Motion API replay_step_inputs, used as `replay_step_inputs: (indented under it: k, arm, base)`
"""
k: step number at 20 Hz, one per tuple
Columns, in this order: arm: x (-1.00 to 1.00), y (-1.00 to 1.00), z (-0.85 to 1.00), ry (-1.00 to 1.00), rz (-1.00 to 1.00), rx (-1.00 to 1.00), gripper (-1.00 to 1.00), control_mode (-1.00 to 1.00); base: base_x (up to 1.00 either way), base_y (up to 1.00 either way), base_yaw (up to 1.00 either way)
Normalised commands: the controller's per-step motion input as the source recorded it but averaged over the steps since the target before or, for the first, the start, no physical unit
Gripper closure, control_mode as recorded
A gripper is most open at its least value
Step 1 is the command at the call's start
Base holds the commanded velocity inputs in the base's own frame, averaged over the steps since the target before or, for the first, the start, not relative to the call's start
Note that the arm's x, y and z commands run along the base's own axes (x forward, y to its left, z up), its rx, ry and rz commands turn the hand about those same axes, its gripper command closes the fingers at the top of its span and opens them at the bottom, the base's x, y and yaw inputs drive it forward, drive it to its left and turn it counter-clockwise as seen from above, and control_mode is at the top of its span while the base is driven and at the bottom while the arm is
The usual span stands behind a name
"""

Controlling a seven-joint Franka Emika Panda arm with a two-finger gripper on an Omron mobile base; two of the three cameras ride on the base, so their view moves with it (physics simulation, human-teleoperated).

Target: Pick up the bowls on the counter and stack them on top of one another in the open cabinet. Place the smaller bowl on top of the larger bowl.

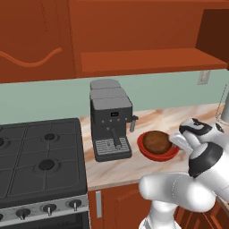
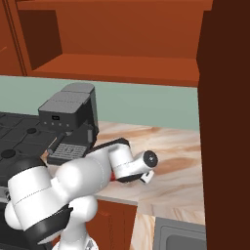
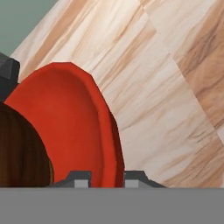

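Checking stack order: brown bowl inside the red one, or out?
Inside: smaller bowl sits within the larger bowl, on the counter.

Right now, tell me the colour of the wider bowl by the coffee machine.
Glossy plain red. The larger bowl shows best in the hand view, its rim between the gripper fingertips.

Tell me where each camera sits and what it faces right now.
Left base view: behind the arm's left, looking down at the counter, stove and coffee machine; arm lower right.
Right base view: behind its right, facing the same counter and machine; arm lower left.
Hand view: on the hand, close on the red bowl; fingertips straddle its rim.
Shared: only the red bowl, just a sliver of it in the right base view.
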Motion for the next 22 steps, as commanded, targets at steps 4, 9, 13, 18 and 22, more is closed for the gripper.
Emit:
replay_step_inputs:
  k: [4,9,13,18,22]
  arm:
    - [0.0,0.38,0.0,0.04,-0.01,-0.13,1.0,-1.0]
    - [0.0,0.32,0.0,0.1,-0.02,-0.1,1.0,-1.0]
    - [0.0,0.15,0.06,0.11,-0.01,-0.08,1.0,-1.0]
    - [0.0,0.0,0.22,0.08,0.0,-0.01,1.0,-1.0]
    - [0.0,0.0,0.31,0.06,-0.01,0.01,1.0,-1.0]
  base:
    - [0.0,0.0,0.0]
    - [0.0,0.0,0.0]
    - [0.0,0.0,0.0]
    - [0.0,0.0,0.0]
    - [0.0,0.0,0.0]
